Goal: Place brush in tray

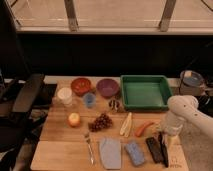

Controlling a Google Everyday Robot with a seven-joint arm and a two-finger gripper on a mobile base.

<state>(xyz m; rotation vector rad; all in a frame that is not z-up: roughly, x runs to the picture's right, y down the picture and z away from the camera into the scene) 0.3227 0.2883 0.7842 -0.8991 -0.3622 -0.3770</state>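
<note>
The brush [164, 146] is a slim black stick lying on the wooden table near its front right corner, next to a wider black block [154, 149]. The green tray [145, 77] stands at the back right of the table with nothing in it. My gripper [166, 136] hangs from the white arm [183, 111] directly over the brush's far end, at or just above it. Whether it touches the brush cannot be told.
An orange carrot [144, 128] and a banana [126, 125] lie between the brush and the tray. Grapes [100, 121], an orange fruit [74, 119], a fork [89, 147], a grey cloth [110, 152] and a blue sponge [134, 152] lie to the left. Red bowl [80, 85], purple bowl [107, 86] and cups stand behind.
</note>
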